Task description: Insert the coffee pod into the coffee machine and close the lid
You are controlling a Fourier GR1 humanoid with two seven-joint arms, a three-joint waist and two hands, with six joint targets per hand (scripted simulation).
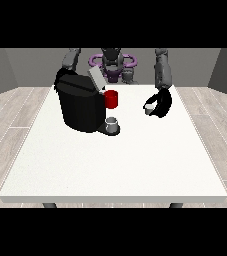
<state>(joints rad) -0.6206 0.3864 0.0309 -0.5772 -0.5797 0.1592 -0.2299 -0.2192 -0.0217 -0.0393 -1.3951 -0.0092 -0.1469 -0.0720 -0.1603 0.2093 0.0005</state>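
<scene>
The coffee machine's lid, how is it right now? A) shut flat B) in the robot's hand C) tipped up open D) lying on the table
C: the grey lid stands tilted up above the black coffee machine, with the red part showing beside it; the hand at the view's right is away from the machine, with a small pale thing at it.

We take this for a plain test room rather than a lived-in home: bare grey walls meet a floor of pale wood-look planks, and nothing hangs on them. A large white rectangular bench fills the middle. On it stands a black boxy coffee machine, the one kitchen-like touch we see.
</scene>
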